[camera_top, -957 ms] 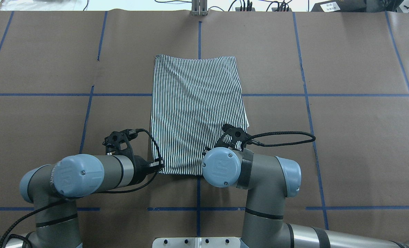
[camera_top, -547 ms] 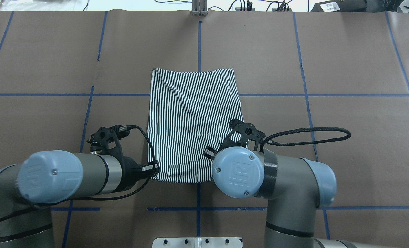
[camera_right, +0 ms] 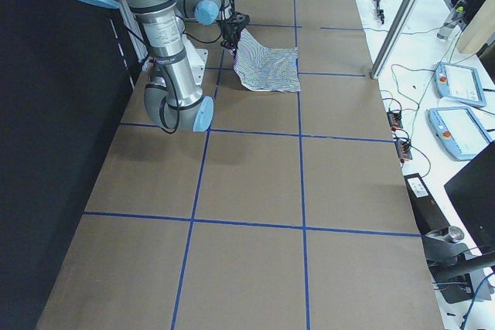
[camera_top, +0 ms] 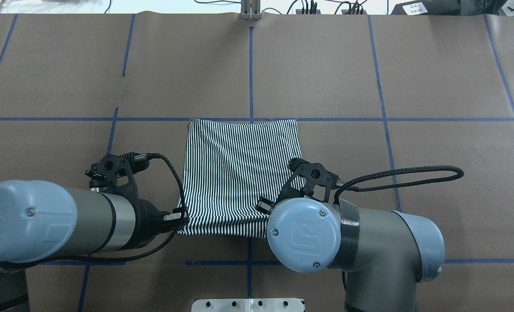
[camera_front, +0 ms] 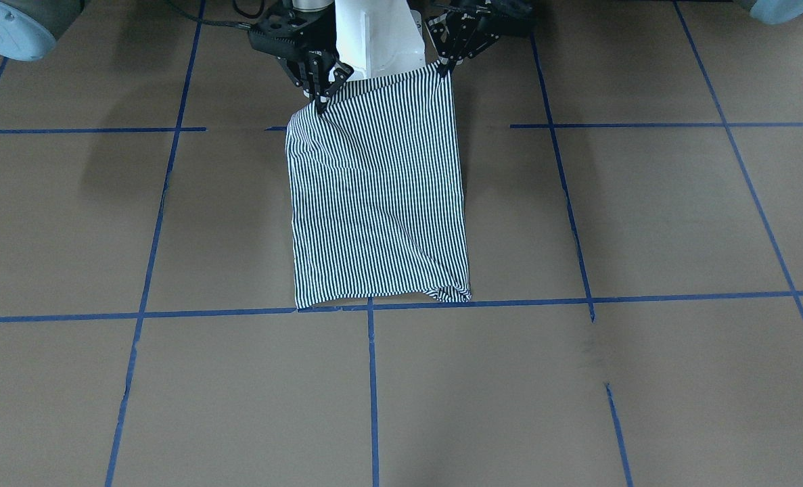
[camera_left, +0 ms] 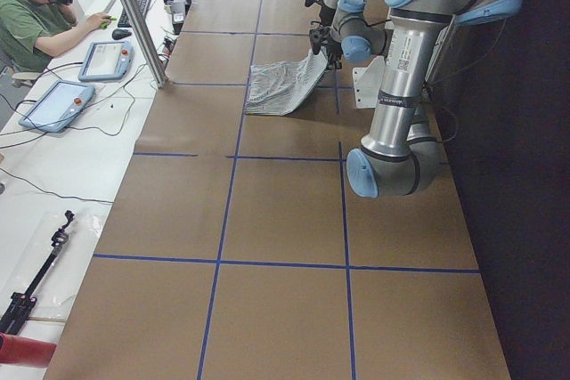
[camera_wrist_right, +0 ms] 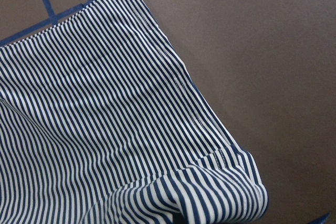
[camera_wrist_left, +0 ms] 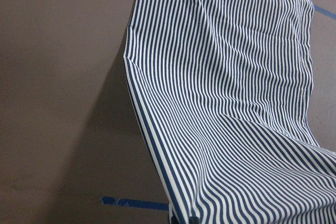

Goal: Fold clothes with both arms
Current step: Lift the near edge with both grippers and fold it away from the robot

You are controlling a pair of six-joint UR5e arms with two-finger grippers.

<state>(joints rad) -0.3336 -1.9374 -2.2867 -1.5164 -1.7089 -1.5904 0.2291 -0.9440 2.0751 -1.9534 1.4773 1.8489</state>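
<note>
L pincer [camera_front: 444, 67] & R pincer [camera_front: 320, 105] tight on near corners of shirt [camera_front: 374, 203]

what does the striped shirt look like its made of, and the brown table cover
striped shirt: looks like a thin, soft knit, maybe cotton or a blend, matte; it drapes and wrinkles loosely, and its hems are stitched.
table cover: probably brown kraft paper, matte, lying flat with visible sheet seams, gridded with blue tape.
</note>
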